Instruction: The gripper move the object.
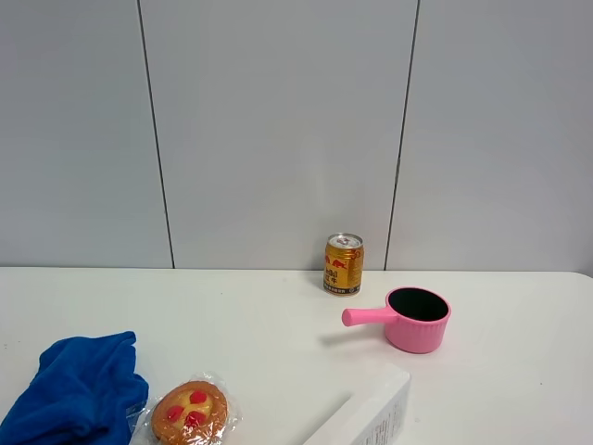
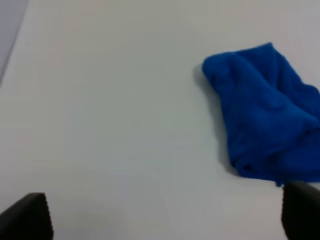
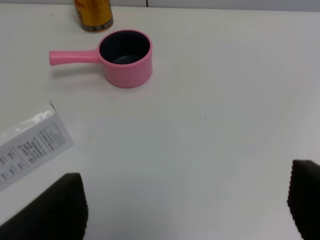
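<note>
White desk (image 1: 278,324) carries a pink saucepan (image 1: 415,319), upright, handle pointing toward the blue cloth (image 1: 79,389). Gold can (image 1: 343,263) stands just behind the saucepan; white box (image 1: 371,417) lies in front of it; wrapped pastry (image 1: 190,413) sits beside the cloth. Left fingers (image 2: 30,215) spread wide, holding nothing, near the cloth. Right fingers (image 3: 55,210) spread wide, empty, well apart from the saucepan.

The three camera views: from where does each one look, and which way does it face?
Exterior high: off the arms, facing the wall across the table; no robot part shows.
Left wrist: looks down at the blue cloth; left gripper fingertips show, wide apart.
Right wrist: looks down toward the pink pot, can and white box; right gripper fingertips show.
Shared: exterior high also shows all four items.
</note>
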